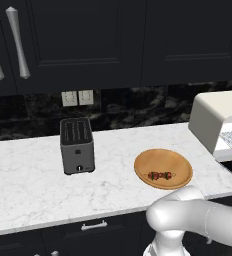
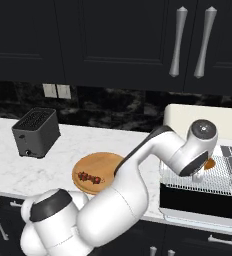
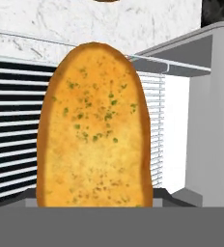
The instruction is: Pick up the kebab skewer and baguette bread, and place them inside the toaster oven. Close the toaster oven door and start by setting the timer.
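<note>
The baguette bread (image 3: 94, 125), golden with green flecks, stands close before the hand camera, and my gripper (image 2: 204, 169) is shut on it, a dark fingertip (image 3: 163, 196) showing at its lower edge. It hangs just over the wire rack (image 2: 223, 176) of the cream-white toaster oven (image 2: 188, 114), where a bit of its orange end (image 2: 209, 163) shows past the hand. The toaster oven door (image 2: 198, 201) lies folded down and open. The kebab skewer (image 1: 160, 175) lies on the round wooden plate (image 1: 163, 159), left of the oven.
A dark grey slot toaster (image 1: 77, 145) stands on the white marble counter (image 1: 28, 180), left of the plate. Black wall cabinets with silver handles (image 2: 177, 42) hang above. My white arm arches over the plate's right side.
</note>
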### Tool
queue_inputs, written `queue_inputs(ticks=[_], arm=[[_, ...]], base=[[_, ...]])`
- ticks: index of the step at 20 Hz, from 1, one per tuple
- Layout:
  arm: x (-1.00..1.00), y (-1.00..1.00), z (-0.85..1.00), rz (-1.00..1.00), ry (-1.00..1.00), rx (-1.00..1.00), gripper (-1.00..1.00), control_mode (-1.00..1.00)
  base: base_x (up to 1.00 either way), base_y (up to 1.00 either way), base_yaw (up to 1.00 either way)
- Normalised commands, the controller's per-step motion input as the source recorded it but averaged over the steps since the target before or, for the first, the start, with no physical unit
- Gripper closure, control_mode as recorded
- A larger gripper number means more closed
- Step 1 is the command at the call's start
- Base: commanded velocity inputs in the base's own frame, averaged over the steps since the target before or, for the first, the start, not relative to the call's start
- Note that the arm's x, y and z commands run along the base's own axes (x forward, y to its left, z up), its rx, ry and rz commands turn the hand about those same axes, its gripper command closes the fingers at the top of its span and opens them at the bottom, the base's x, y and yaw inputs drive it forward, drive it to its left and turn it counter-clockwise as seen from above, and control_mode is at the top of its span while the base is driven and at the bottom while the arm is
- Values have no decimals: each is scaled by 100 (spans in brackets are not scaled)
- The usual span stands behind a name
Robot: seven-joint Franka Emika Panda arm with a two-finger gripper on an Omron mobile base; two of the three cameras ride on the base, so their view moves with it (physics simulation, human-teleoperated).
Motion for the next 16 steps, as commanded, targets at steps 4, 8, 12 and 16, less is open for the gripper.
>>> queue_inputs(ticks=[4, 8, 12, 16], arm=[[34, -17, -14, 0, 0, 0, 100, -100], [20, -5, -9, 0, 0, 0, 100, -100], [13, 0, -6, 0, 0, 0, 100, -100], [14, -1, -13, 1, 0, 0, 100, -100]], base=[[0, 0, 0], [0, 0, 0], [0, 0, 0], [0, 0, 0]])
